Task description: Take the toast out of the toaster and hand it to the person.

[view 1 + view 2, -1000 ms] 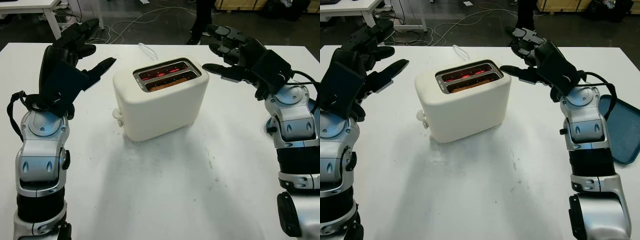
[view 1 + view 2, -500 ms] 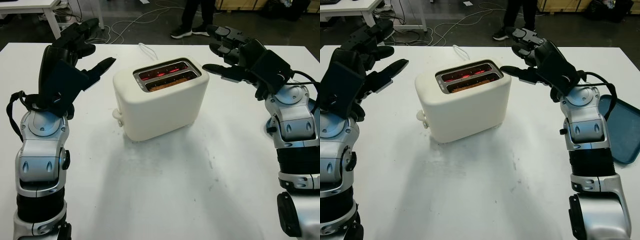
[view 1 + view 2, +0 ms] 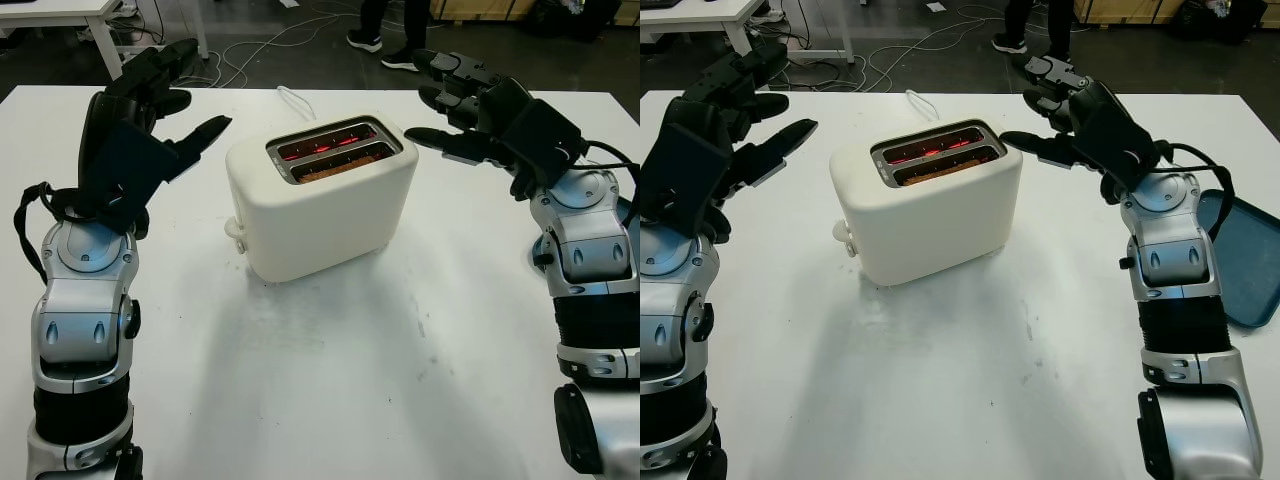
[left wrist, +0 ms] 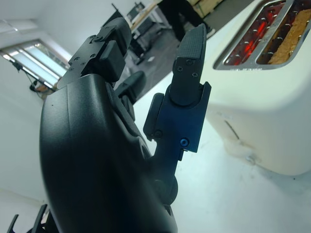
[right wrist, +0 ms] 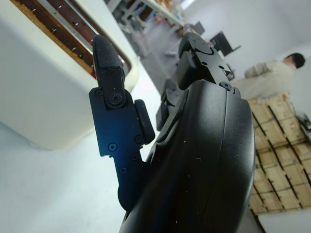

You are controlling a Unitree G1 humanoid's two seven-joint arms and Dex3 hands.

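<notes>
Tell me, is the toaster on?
On. The toaster's far slot glows red inside; the toast sits down in the near slot.

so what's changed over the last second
Only the person's feet on the floor beyond the table have shifted. The left hand and right hand, both open, hold the same places either side of the toaster, toast still in its slot.

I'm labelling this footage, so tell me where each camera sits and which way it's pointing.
Left eye: on the head, facing forward and down at the toaster; both arms show.
Right eye: beside it, same scene, plus a blue tray.
Left wrist: behind the open left hand, facing the toaster.
Right wrist: behind the open right hand, facing it too.
All share the toast, still in its slot.
</notes>
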